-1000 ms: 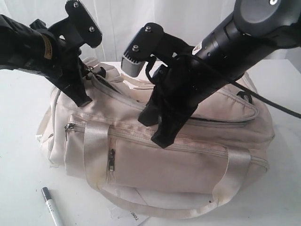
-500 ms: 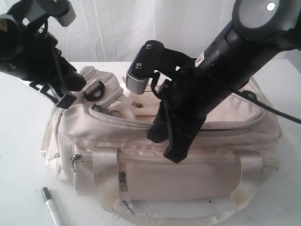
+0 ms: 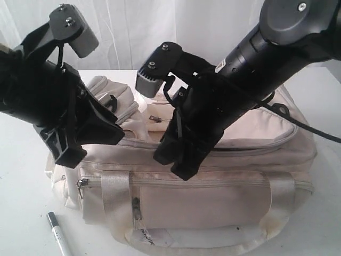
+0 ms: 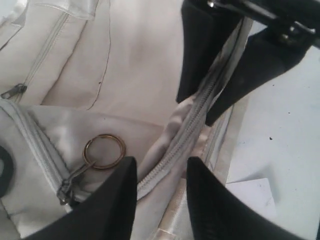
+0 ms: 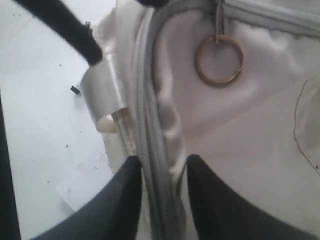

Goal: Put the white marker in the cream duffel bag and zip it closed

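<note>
The cream duffel bag (image 3: 213, 200) fills the middle of the exterior view. Its soft matte fabric is slumped on a smooth white table (image 3: 21, 213), with glossy webbing straps (image 3: 114, 194) running down its front and grey toothed zippers across it. The white marker (image 3: 58, 241) lies on the table at the lower left of that frame, outside the bag and apart from it; it is slim and round with a dark grey cap. Two black, angular grippers sit over the bag's top, the left gripper (image 3: 93, 149) left of centre and the right gripper (image 3: 173, 165) at centre. The wrist views show them from close up: each gripper's jaws stand partly apart, straddling the raised ridge of the top zipper (image 4: 175, 140), with nothing clamped between them. Those views also show a thin brass ring (image 4: 104, 151) on a zipper pull, lying flat on the fabric. The marker appears only in the exterior view.
</note>
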`<state>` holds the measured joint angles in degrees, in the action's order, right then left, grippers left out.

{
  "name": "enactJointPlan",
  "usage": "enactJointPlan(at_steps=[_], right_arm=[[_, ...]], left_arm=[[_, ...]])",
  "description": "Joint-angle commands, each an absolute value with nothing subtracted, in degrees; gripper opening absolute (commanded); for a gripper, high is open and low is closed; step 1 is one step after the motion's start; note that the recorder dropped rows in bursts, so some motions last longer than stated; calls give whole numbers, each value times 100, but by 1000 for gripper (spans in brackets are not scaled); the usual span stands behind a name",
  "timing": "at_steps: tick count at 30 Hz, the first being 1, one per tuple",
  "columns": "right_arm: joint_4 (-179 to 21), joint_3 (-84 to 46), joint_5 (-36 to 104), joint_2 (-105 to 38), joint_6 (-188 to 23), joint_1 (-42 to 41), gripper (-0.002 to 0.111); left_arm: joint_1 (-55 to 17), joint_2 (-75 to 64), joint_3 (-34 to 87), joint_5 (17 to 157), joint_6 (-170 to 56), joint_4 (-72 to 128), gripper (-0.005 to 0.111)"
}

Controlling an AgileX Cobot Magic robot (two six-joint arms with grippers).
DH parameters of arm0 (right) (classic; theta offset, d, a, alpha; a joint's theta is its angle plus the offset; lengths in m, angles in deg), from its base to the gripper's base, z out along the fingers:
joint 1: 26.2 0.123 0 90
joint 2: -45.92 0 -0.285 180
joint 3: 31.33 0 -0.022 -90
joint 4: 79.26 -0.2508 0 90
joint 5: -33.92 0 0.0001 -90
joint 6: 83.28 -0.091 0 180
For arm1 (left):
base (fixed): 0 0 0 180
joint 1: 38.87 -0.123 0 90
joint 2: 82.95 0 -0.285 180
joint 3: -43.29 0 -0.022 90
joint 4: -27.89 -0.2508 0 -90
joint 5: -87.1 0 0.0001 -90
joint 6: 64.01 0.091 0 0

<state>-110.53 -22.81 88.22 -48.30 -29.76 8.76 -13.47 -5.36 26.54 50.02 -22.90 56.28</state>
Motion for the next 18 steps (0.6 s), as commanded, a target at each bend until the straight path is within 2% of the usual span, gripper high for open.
enactJointPlan(at_steps=[1,8,18], right_arm=[[-11218,-2270,8770,-4760,-2957,864,48],[-11103,-2270,8400,-4431,-2957,864,50],[-9766,-2270,8437,-4407,-3660,864,50]], left_arm=[[-1022,-581,2517,5213,-2153,5805,39],[-850,-536,2303,5806,-2153,5743,39],[-850,24,2274,5989,-2112,5674,39]])
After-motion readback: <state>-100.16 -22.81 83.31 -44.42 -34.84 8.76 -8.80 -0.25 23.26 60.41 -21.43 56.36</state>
